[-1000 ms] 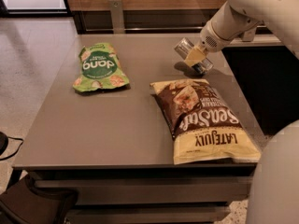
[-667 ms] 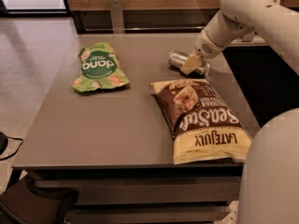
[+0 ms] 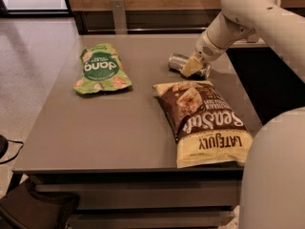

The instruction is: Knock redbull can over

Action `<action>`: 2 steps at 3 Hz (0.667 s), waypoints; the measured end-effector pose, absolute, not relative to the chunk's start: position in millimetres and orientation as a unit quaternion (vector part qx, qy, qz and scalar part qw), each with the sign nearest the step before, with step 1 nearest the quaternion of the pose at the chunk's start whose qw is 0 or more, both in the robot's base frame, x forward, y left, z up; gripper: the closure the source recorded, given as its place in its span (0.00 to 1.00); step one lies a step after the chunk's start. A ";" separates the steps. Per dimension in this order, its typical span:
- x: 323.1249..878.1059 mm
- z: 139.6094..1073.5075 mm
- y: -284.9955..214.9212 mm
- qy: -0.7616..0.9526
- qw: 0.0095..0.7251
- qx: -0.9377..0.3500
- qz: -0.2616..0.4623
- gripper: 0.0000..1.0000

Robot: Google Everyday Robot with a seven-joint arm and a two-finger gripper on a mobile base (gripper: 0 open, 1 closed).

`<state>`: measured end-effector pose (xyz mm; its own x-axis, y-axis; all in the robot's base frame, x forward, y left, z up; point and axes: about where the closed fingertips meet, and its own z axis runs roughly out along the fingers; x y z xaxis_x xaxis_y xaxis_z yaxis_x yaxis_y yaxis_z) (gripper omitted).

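Note:
The redbull can (image 3: 177, 61) lies on its side on the grey table (image 3: 119, 123), near the back right, its silver end pointing left. My gripper (image 3: 191, 67) is right over the can's middle, touching or nearly touching it. The white arm (image 3: 238, 23) comes in from the upper right and hides the can's middle.
A brown and yellow chip bag (image 3: 202, 118) lies just in front of the can, reaching the table's front right edge. A green snack bag (image 3: 100, 68) lies at the back left. A wooden wall and a post (image 3: 118, 13) stand behind the table.
The gripper moved left and slightly down across the back of the table. The can now lies on its side, showing on both sides of the gripper.

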<state>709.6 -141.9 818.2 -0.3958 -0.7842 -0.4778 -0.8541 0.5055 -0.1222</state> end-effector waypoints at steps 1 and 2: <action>709.6 818.7 -141.9 0.832 0.245 -0.492 0.071 0.30; 709.7 818.8 -140.9 0.832 0.244 -0.493 0.072 0.01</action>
